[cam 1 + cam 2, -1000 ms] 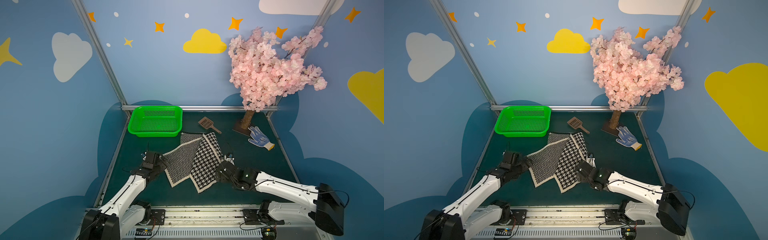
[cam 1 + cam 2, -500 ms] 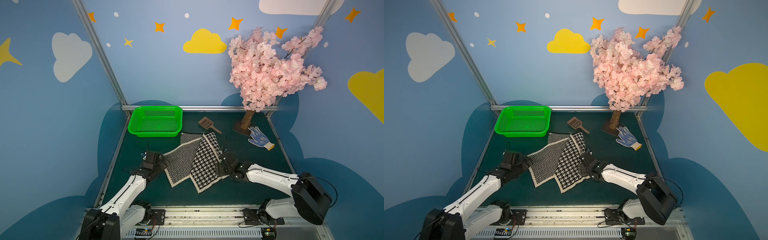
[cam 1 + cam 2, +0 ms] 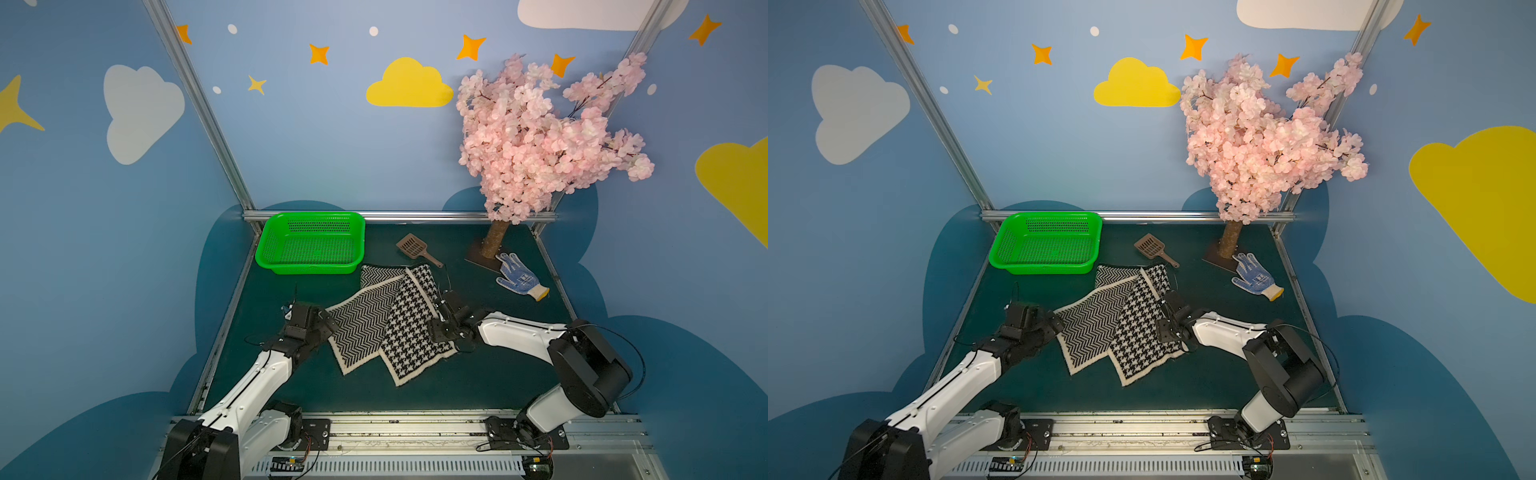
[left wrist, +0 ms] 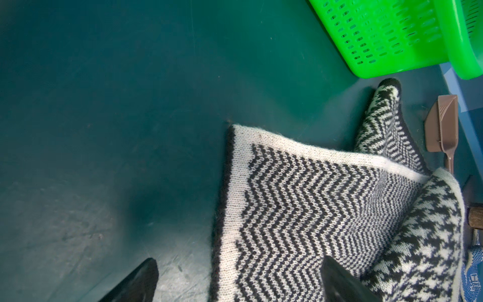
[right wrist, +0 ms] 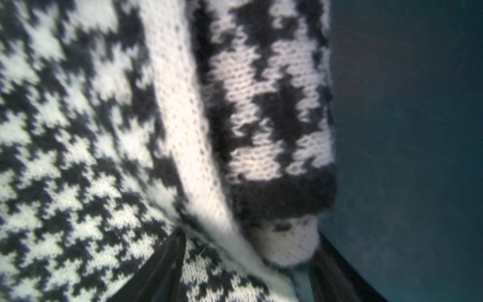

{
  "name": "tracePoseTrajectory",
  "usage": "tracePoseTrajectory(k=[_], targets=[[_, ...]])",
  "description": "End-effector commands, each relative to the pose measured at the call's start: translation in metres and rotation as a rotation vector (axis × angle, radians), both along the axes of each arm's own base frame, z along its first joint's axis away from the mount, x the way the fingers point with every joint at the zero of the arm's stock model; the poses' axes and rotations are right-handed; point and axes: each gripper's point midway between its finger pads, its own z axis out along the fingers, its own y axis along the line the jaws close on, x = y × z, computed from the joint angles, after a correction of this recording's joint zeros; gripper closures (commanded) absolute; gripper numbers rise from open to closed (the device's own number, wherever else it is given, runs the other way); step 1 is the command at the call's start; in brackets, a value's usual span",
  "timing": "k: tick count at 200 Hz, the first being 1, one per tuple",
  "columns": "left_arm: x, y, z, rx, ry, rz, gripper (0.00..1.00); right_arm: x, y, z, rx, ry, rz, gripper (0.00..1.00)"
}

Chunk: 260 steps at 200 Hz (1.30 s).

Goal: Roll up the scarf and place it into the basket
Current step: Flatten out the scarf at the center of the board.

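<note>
Between the fingers of my right gripper (image 5: pixel 249 235) sits the scarf (image 3: pixel 386 324), its cream side edge bunched up there. The jaws stand partly apart around it, and I honestly can't tell if they're pinching. Left gripper (image 4: pixel 239 261) is wide open and holding nothing, straddling the zigzag strip's corner and the mat (image 4: pixel 104 130). Both strips run away from the grippers toward the scoop, so I'd roll that way, right arm leading.

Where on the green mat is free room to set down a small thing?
Free: the front strip between scarf and rail; the patch between basket and left gripper; the patch between scoop, glove and right gripper. Crowded: the middle, with scarf and both grippers.
</note>
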Motion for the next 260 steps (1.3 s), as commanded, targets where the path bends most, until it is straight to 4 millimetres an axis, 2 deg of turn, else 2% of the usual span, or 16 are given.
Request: tracePoseTrajectory(k=[1,45,77,94,109,113,120,146,178,187,191,213,237,260], targets=[[-0.001,0.004,0.002,0.026,-0.001,0.003,0.02,-0.008,0.003,0.001,0.042,0.009,0.022,0.34],[0.000,0.003,0.002,0.024,0.003,0.001,0.03,-0.009,0.004,-0.011,0.037,0.038,0.036,0.62],[-0.005,0.006,-0.006,0.038,0.018,0.002,0.07,-0.013,0.000,-0.006,0.063,0.027,0.003,0.80],[-0.007,0.008,-0.012,0.055,0.037,0.003,0.11,-0.016,-0.005,0.001,0.075,0.011,-0.019,0.84],[-0.008,0.009,-0.015,0.065,0.050,0.000,0.17,-0.016,-0.008,0.014,0.094,-0.016,-0.036,0.93],[-0.008,0.010,-0.016,0.069,0.054,0.000,0.19,-0.022,-0.014,0.009,0.079,-0.004,-0.040,0.95],[-0.008,0.010,-0.017,0.073,0.059,0.002,0.23,-0.024,-0.017,0.012,0.078,-0.008,-0.044,1.00],[-0.005,0.008,-0.023,0.065,0.081,0.000,0.42,-0.025,-0.025,0.028,0.069,-0.037,-0.050,1.00],[-0.003,0.002,-0.034,0.049,0.140,-0.009,0.49,-0.030,-0.034,0.051,0.088,-0.063,-0.065,1.00],[-0.001,0.000,-0.037,0.039,0.153,-0.012,0.50,-0.031,-0.036,0.060,0.105,-0.077,-0.069,1.00],[0.000,-0.002,-0.038,0.034,0.158,-0.014,0.50,-0.026,-0.034,0.074,0.129,-0.102,-0.083,1.00],[0.002,-0.011,-0.045,0.004,0.201,-0.038,0.49,-0.024,-0.040,0.096,0.174,-0.161,-0.128,1.00],[0.004,-0.021,-0.054,-0.045,0.227,-0.057,0.47,-0.024,-0.044,0.116,0.206,-0.243,-0.114,1.00],[0.000,-0.021,-0.064,-0.040,0.257,-0.051,0.49,-0.026,-0.051,0.129,0.218,-0.284,-0.120,1.00]])
